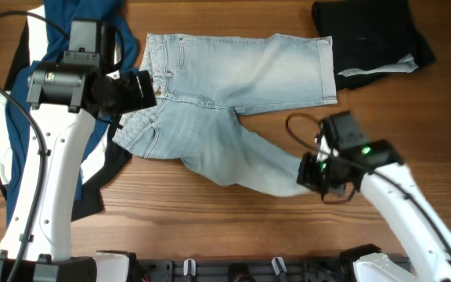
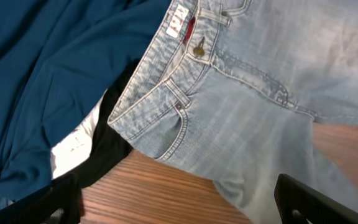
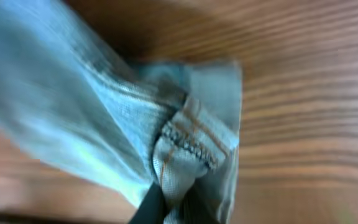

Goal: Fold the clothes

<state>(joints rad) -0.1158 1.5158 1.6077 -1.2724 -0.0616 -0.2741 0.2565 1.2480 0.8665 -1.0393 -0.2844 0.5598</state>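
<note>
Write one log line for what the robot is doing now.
left gripper: open above shorts | right gripper: pinching leg hem | shorts: unfolded

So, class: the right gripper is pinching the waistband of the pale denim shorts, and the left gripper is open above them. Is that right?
Not quite. The right gripper is pinching a leg hem of the pale denim shorts, not the waistband; the right wrist view shows the stitched hem in its grip. The left gripper is open above them.

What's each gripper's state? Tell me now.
Left gripper: open, holding nothing, over the waistband of the shorts.
Right gripper: shut on a leg hem of the shorts.
</note>
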